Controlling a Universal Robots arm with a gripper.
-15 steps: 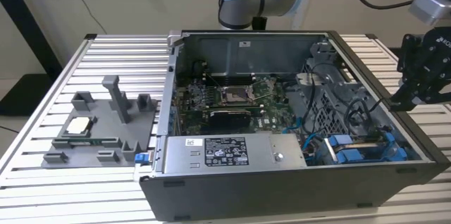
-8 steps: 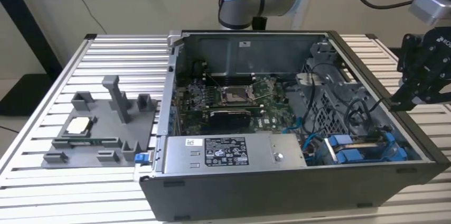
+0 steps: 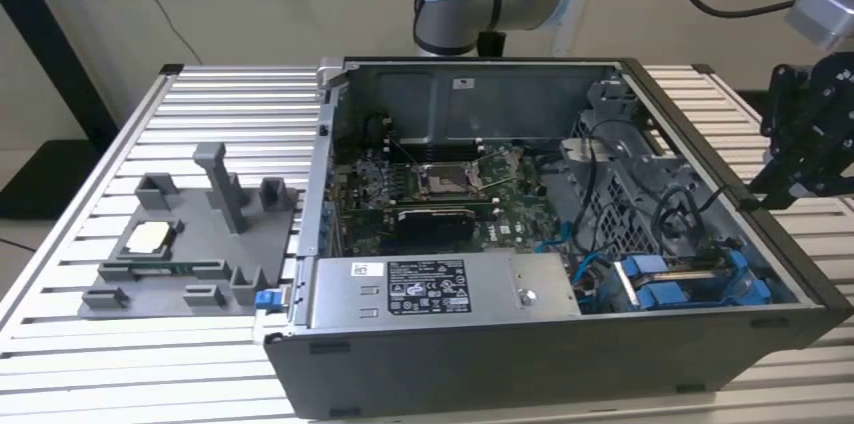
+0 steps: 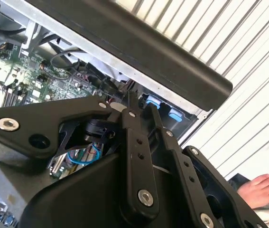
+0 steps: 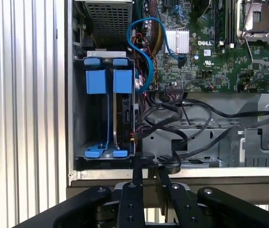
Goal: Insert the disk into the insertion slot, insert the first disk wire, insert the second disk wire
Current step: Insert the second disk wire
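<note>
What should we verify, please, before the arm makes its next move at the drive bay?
1. Open case, insertion slot reachable from above: ok.
2. Whether the disk is seated in the slot: cannot tell.
3. The blue cable and black cables lie outside the slot: ok.
4. The pincer hangs over the case wall at the slot's end: ok.
5. A person's hand kept away from the arm: probably not ok; it shows beside the arm's black links in the second wrist view.

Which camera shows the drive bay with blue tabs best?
The first wrist view: it looks straight into the drive bay. The exterior view shows it slanted; the second wrist view catches two blue tabs.
</note>
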